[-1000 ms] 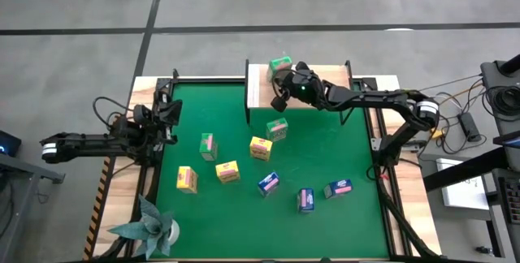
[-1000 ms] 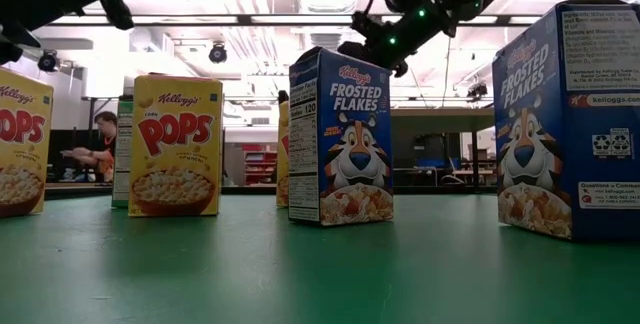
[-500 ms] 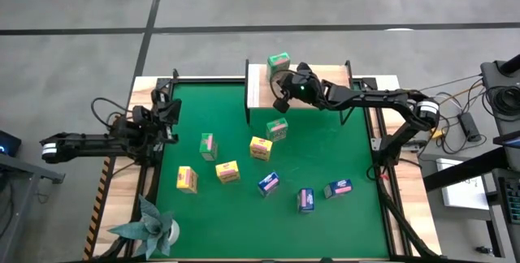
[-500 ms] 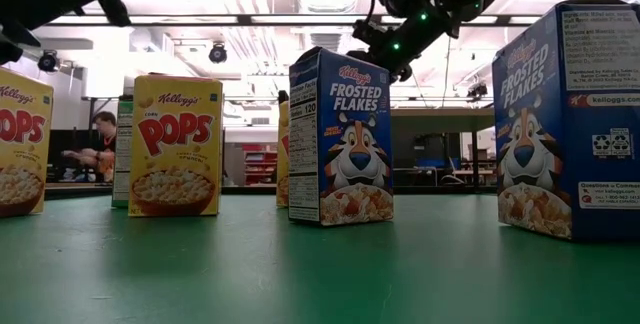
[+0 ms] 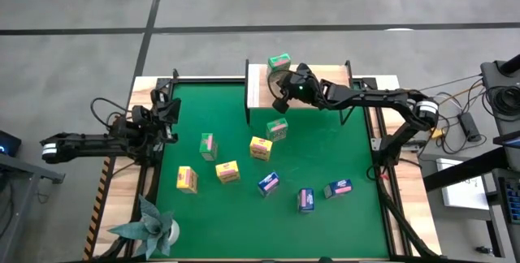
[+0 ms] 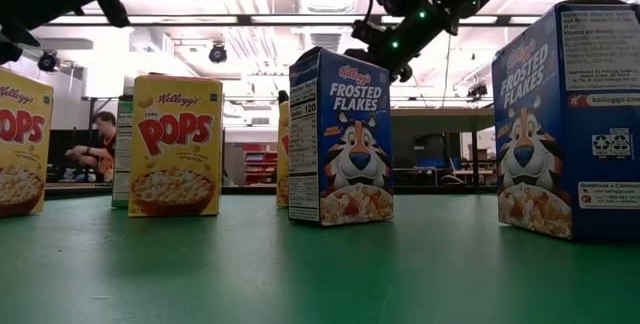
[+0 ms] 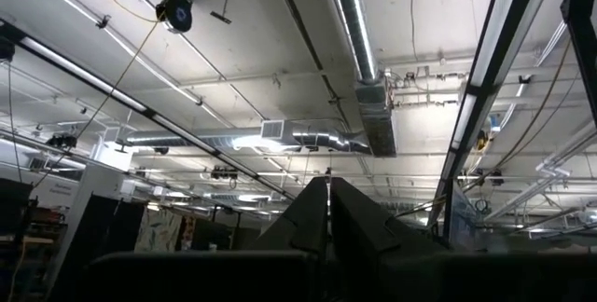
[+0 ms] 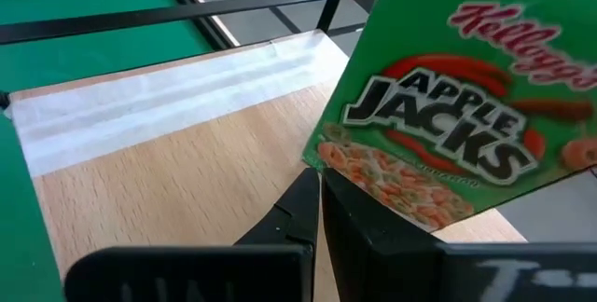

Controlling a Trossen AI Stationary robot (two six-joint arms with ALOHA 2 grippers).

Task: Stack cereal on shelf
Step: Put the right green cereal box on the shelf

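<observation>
Working at the far side with the right claw (image 8: pixel 315 183), pressed together and pinching nothing, tips aiming at the bottom corner of the green cereal box (image 8: pixel 448 125), just beside it and possibly touching. Finding that box standing on the wooden shelf (image 8: pixel 168 171), just beyond the tips, long axis apparently upright. Parking the left claw (image 7: pixel 328 185), likewise pressed shut, well apart at the left edge. Counting cereal boxes: three green, three yellow, three blue, with one on the shelf and eight on the green mat (image 5: pixel 349 149).
</observation>
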